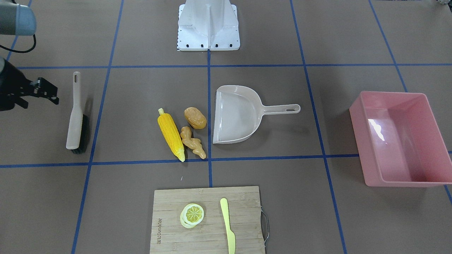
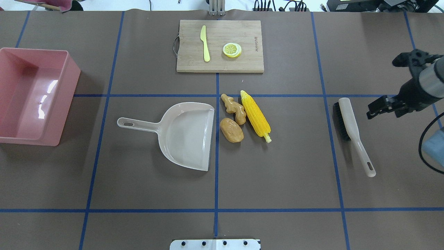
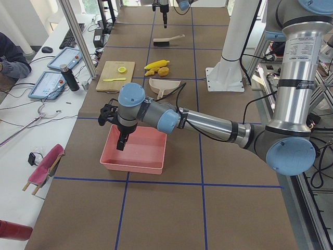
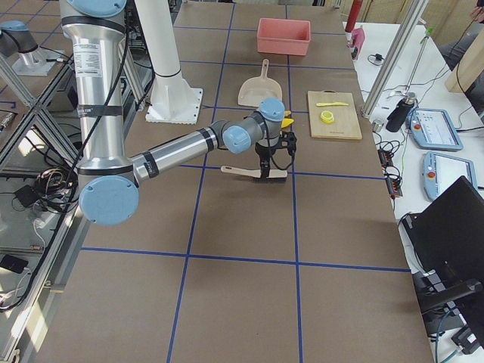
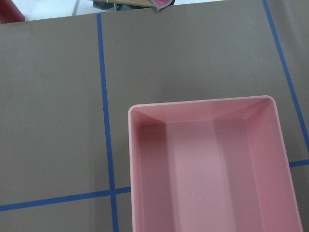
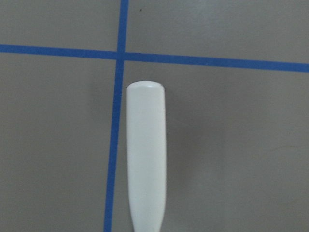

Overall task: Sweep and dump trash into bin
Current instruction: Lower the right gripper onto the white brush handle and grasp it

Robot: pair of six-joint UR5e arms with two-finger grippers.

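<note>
while dustpan (image 2: 187, 135) flanks trash (image 2: 237, 111), brush (image 2: 351, 126) well apart

The overhead camera looks forward and down over the table (image 2: 277, 180). The front-facing one looks steeply back from the opposite side, so both share the brush (image 2: 352, 124) and, well apart from it, the dustpan (image 2: 187, 135), mirrored. Two side cameras look along the table from afar. The right wrist camera sits close above the brush. The left one, seemingly higher, looks into the bin (image 5: 207, 174).
</note>
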